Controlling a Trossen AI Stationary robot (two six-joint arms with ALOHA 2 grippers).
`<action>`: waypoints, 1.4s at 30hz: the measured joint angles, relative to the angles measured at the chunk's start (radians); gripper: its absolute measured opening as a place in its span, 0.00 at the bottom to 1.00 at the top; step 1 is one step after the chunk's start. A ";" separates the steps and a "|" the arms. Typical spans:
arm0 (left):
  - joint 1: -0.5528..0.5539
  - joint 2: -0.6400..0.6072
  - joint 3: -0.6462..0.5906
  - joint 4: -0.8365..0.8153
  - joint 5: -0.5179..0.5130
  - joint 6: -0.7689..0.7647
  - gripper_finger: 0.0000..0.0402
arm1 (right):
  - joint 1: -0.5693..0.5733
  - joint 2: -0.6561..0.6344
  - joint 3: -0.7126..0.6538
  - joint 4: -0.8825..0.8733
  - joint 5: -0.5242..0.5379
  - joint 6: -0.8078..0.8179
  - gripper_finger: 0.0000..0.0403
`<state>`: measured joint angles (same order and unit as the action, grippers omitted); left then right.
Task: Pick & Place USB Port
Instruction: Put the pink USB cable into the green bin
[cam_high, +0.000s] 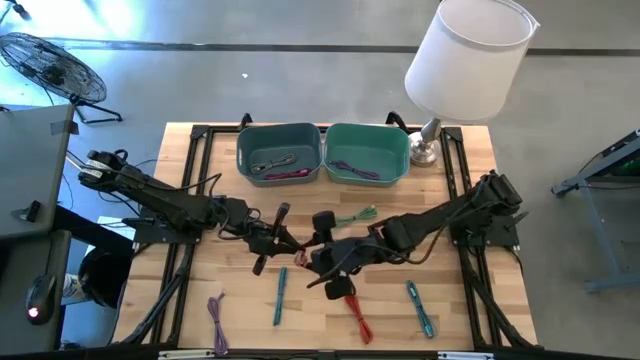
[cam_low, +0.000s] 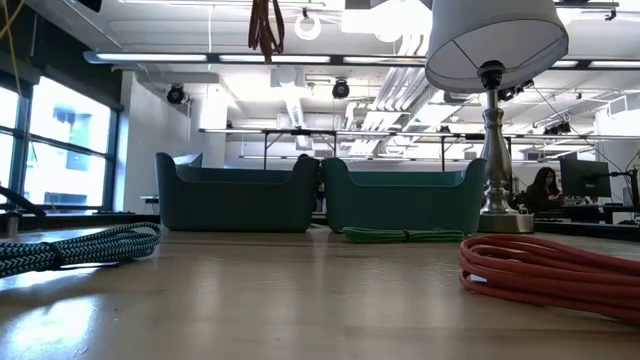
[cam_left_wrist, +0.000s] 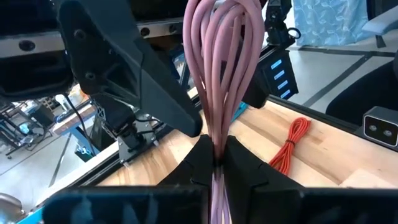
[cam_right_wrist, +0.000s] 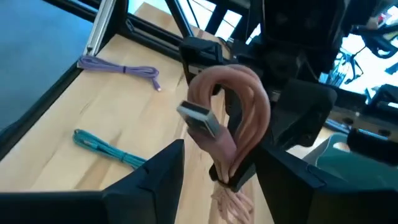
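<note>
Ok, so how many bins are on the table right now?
2. The left bin sits at the table's far edge, and the right bin stands right beside it, next to the lamp. None appears to be hidden.

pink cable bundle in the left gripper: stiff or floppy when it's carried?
Probably floppy: the pink cable bundle is looped soft cord, pinched at one spot by the shut left gripper, and it fans out beyond the fingers. Likely light, since that narrow pinch alone holds it clear of the table. The metal USB plug sticks out loose and may swing near the open right gripper.
</note>
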<state>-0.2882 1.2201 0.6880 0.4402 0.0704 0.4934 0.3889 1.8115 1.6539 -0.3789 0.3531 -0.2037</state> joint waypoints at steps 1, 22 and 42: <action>0.000 0.000 0.000 -0.001 0.004 0.000 0.02 | 0.000 0.001 0.000 0.009 0.000 -0.013 0.46; 0.001 -0.001 0.000 0.008 -0.026 0.000 0.27 | 0.000 0.001 0.000 -0.120 0.076 0.017 0.02; 0.000 -0.087 0.001 -0.419 -0.413 -0.026 0.28 | -0.231 -0.025 0.000 -0.856 0.560 0.492 0.02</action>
<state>-0.2882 1.1328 0.6891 0.0215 -0.3429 0.4671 0.1582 1.7866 1.6535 -1.2352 0.9128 0.2882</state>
